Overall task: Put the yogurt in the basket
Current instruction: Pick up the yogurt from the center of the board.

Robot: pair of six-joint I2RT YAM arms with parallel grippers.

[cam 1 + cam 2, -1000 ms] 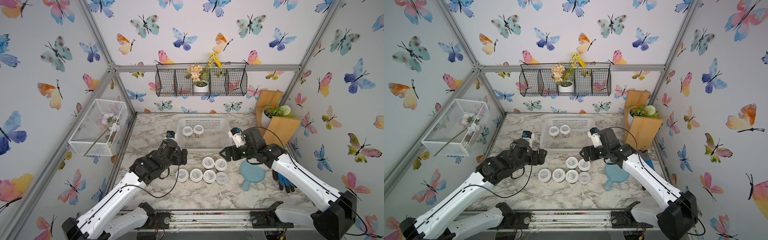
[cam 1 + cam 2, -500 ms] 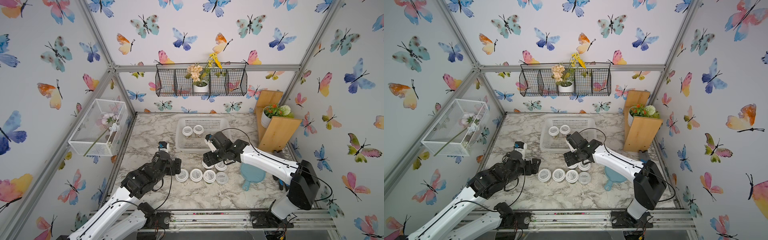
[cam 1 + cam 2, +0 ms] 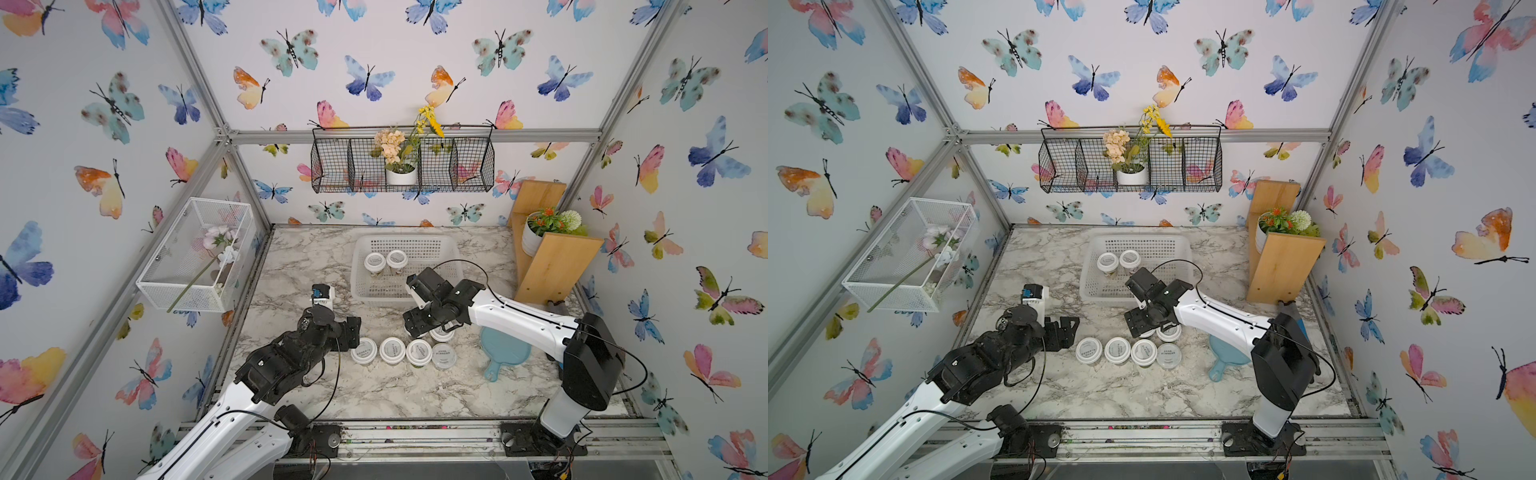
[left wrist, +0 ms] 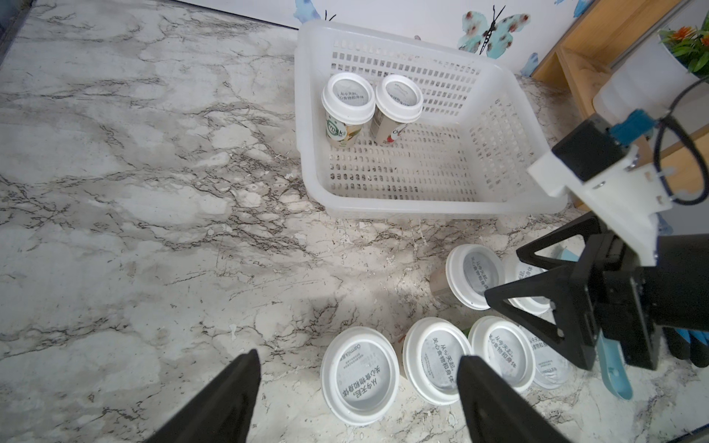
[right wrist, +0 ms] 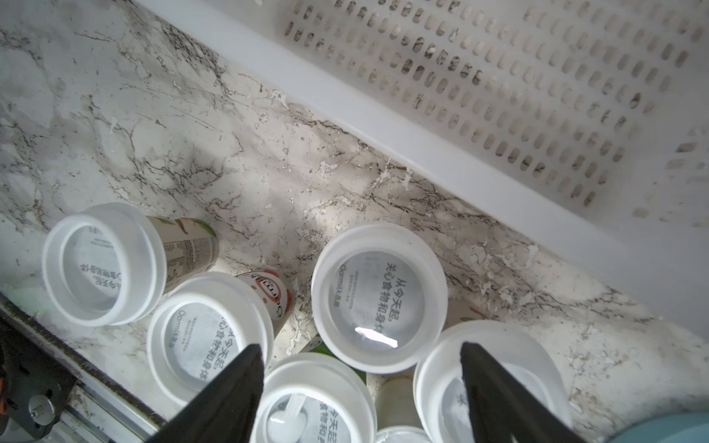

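Note:
The white perforated basket stands at the back of the marble table, with two yogurt jars upright inside. A row of several yogurt jars stands in front of it, and two more sit just behind that row. My left gripper is open, its jaws either side of the row's leftmost jar. My right gripper is open above the back jars, partly hiding them in both top views.
A light-blue paddle lies on the table right of the jars. The wooden shelf with a potted plant stands at the back right. A white wire-mesh box hangs on the left wall and a black wire basket on the back wall.
My right gripper has swung from beside the basket's right end leftward and forward to above the back jars. My left gripper has drawn back toward the left end of the jar row.

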